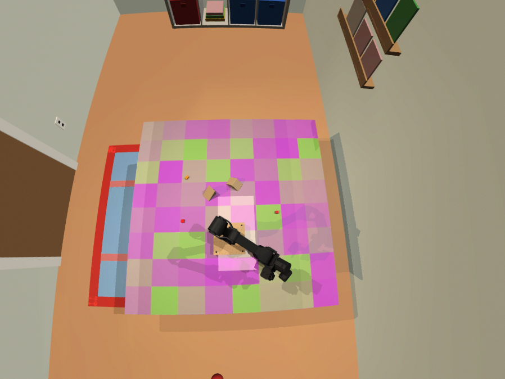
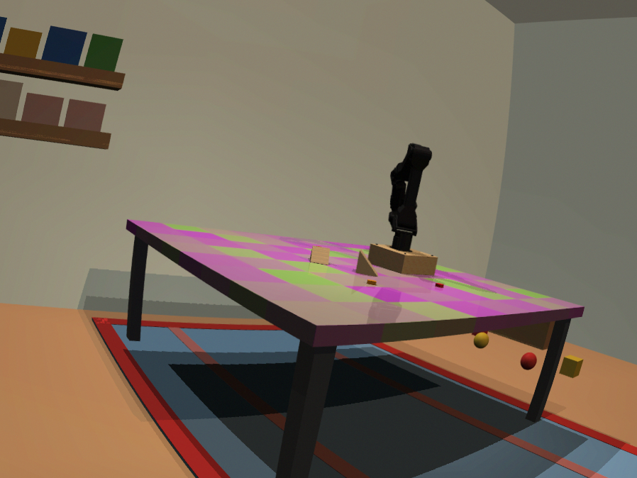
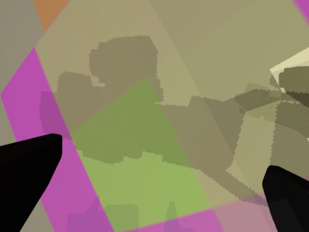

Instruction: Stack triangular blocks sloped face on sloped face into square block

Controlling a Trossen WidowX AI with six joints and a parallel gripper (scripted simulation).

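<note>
The gripper (image 1: 281, 272) hangs wide open over the checkered table (image 1: 163, 299), fingers spread with nothing between them, out past the near right side of the wooden base (image 1: 222, 249). Both triangular blocks lie well away on the far side of that base: one block (image 1: 209, 192) on the left, the other block (image 1: 234, 183) just beside it, apart, not stacked.
</note>
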